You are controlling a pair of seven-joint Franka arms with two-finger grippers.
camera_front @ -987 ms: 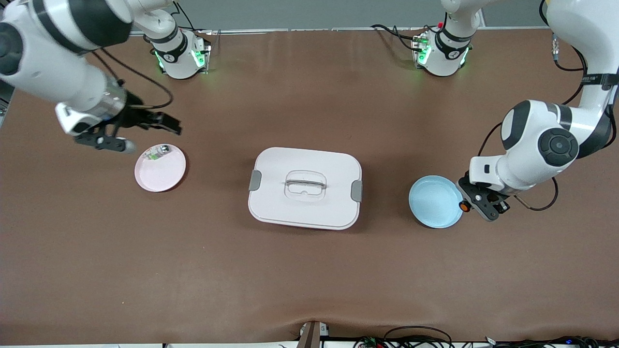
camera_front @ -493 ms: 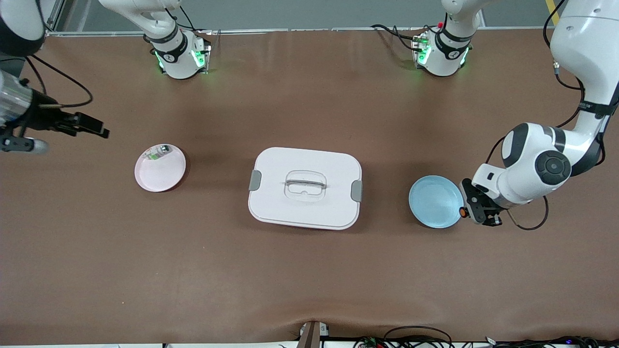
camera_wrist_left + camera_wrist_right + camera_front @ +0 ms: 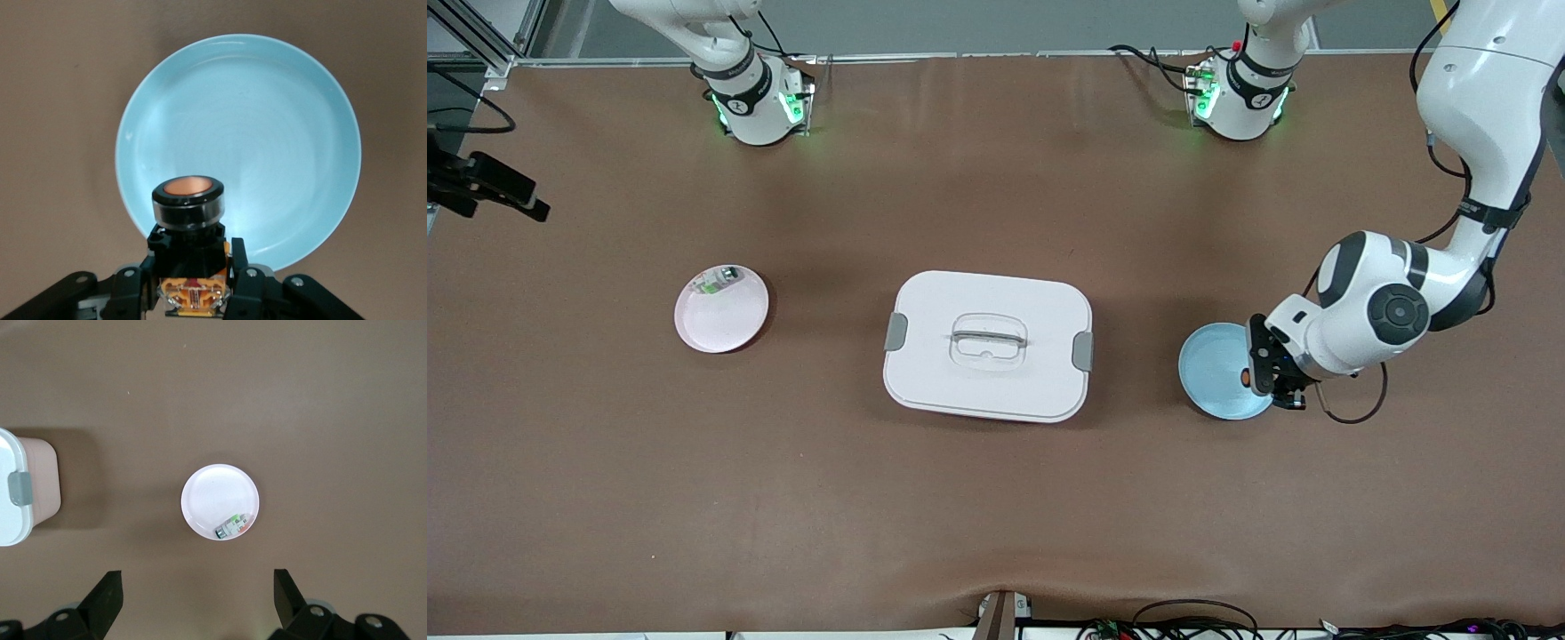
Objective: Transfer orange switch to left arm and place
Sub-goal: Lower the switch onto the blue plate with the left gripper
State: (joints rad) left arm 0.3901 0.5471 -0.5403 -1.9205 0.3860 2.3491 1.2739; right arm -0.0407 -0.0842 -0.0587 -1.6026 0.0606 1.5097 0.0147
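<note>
Left gripper (image 3: 1267, 378) sits over the edge of the blue plate (image 3: 1214, 373), right-centre of the front view, jaws clamped on the orange switch (image 3: 187, 203). In the left wrist pic the switch is bottom-centre, orange end up, hanging above the plate's inner face, not touching afaict. So the carry looks nearly done; what's left, I'd say, is lowering and letting go on the plate.

Right gripper (image 3: 197, 600) is high at the upper-left edge of the front view, jaws wide apart, nothing in them; that arm is still moving away. Its wrist cam looks down on the pink plate (image 3: 220, 500), small green-and-white part (image 3: 231, 525) lying in it.

The box (image 3: 987, 345) sits mid-frame between the two plates, lid on, well apart from both grippers.

Labels or writing: none readable anywhere.
</note>
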